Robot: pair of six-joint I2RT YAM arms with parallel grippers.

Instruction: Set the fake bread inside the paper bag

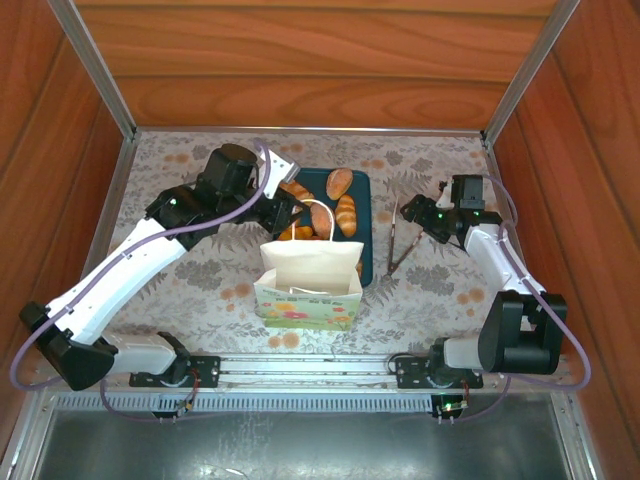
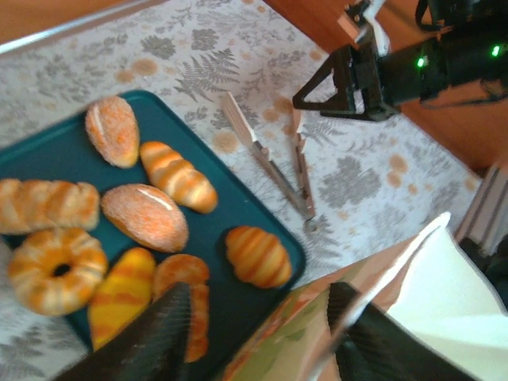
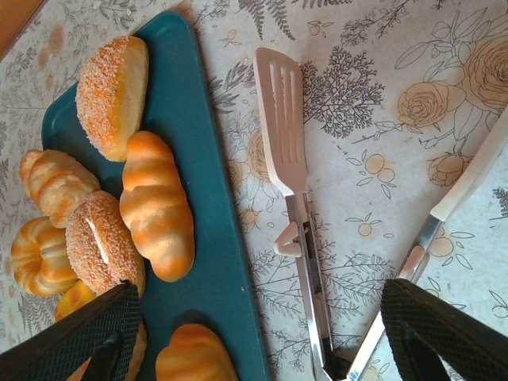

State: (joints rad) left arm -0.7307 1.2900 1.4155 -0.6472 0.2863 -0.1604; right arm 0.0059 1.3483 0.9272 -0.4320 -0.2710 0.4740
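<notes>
Several glossy golden toy pastries lie on the dark teal tray (image 1: 362,250): an oval roll (image 1: 340,183), a ring bun (image 2: 55,270), a sugared roll (image 2: 144,216), a small croissant (image 2: 255,255) and a long twisted roll (image 3: 156,205). The white paper bag (image 1: 310,280) stands upright and open at the tray's near edge, floral band facing the arms. My left gripper (image 1: 290,208) hovers open over the tray's left part and the bag's far rim (image 2: 305,329); the bag's wall runs between its fingers. My right gripper (image 3: 262,341) is open above the tongs, holding nothing.
Metal tongs with white tips (image 3: 298,238) lie open on the floral tablecloth right of the tray (image 3: 214,270). Wooden walls enclose the table on three sides. The bag's cord handle (image 1: 318,212) arches over the tray.
</notes>
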